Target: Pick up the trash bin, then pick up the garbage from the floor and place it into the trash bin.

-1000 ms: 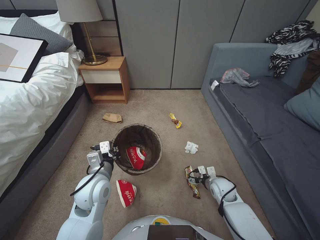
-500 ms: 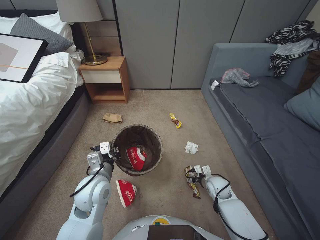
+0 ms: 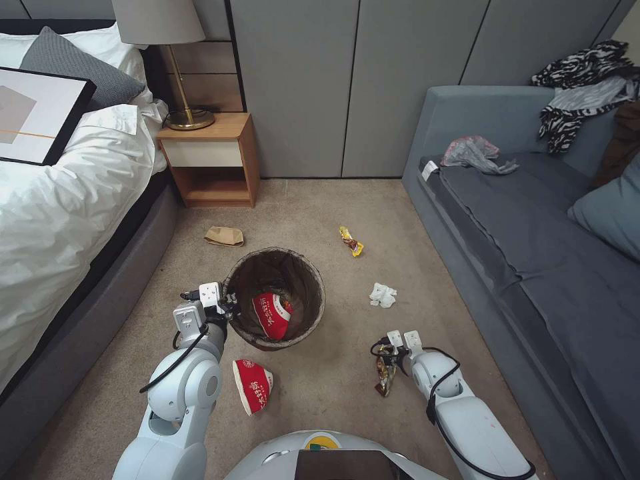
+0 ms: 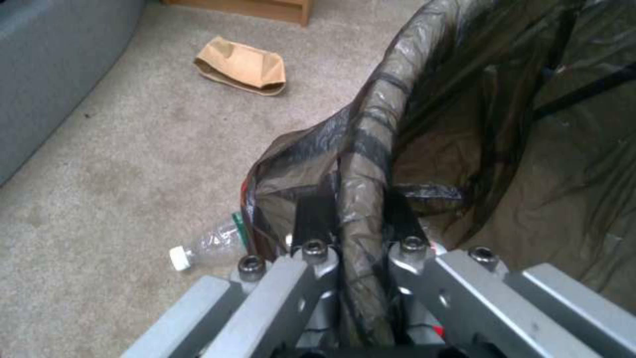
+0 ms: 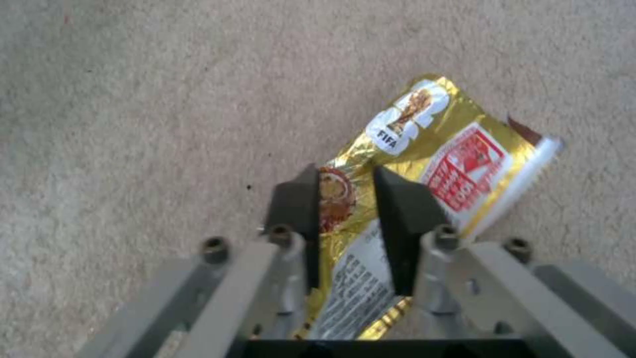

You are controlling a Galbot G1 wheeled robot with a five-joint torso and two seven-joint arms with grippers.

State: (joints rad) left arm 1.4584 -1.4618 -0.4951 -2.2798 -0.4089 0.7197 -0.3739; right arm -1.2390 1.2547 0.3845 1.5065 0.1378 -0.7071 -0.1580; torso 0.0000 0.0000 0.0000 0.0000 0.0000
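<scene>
Nearest the base: red-and-white crushed cup on the carpet, just beside the left forearm.

Right gripper low over the carpet, fingers closing on a gold snack wrapper; wrapper not yet pinched, its far end just above or at the carpet, cannot tell which.

Left gripper clamped on the rim of the trash bin, one finger outside and one inside the dark bag liner. Second red-and-white cup lying inside the bin.

Clear bottle on the carpet just beside the bin wall.

Farther out: white tissue between bin and sofa; small yellow wrapper beyond it; brown paper past the bin, near the nightstand.
</scene>
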